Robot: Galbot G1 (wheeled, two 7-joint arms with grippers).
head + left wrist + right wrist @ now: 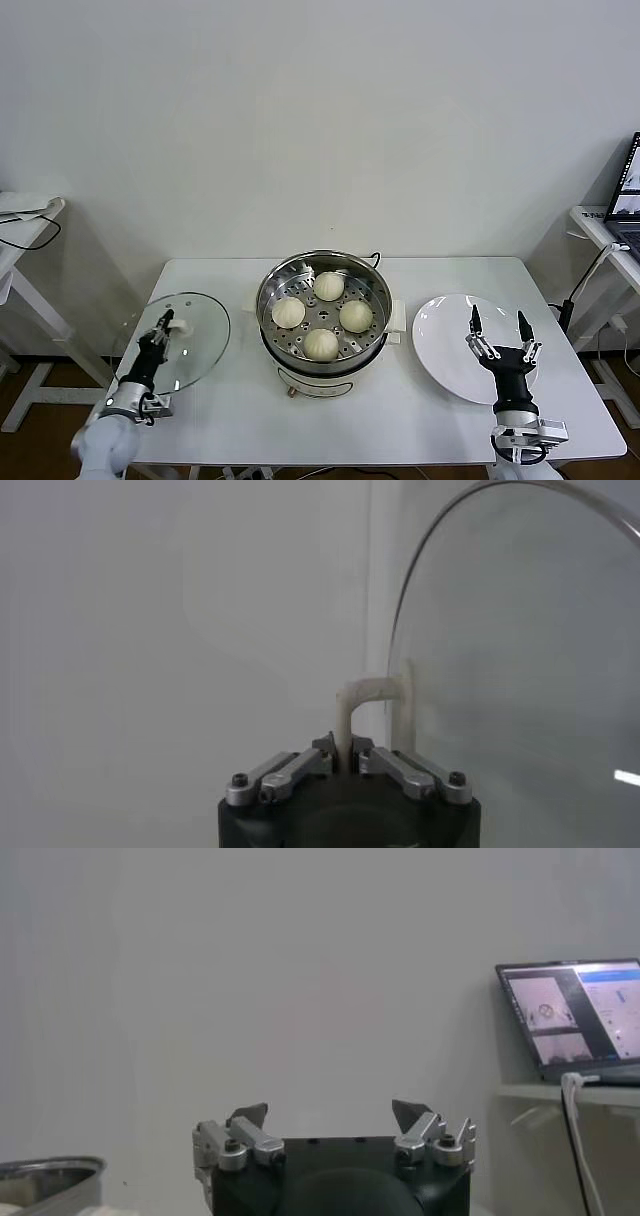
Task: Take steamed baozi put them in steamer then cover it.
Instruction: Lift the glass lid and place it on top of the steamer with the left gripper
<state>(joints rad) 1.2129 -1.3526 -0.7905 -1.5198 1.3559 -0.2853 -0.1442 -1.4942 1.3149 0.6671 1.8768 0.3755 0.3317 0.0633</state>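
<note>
Steel is shining at the middle of the white table [240, 420], where the steamer [322, 305] is standing with all four buns [321, 313] already lying on its perforated tray. So only the covering is left, in my judgement.

The left gripper [160, 331] is holding up the glass lid [178, 356] to the left of the steamer, a little apart from it. In the left wrist view its jaws are pressed together on the thin white handle [366, 702] of the lid. The right gripper [497, 326] is waiting over the white plate [440, 340] on the right side, with its fingers [247, 1118] spread wide and nothing between them.

What could go wrong: the handle is narrow and the lid is wide, so the glass could be swinging or turning in the grip when it is carried. If it is hanging tilted, its edge could be hitting the rim of the steamer or landing crooked on it. A slip would be dropping glass on the table.

Around the table a laptop [628, 190] is standing on a side table at the right, and another side table with a cable [30, 225] is at the left. Nothing is lying between the lid and the steamer, so the way seems to be free.
</note>
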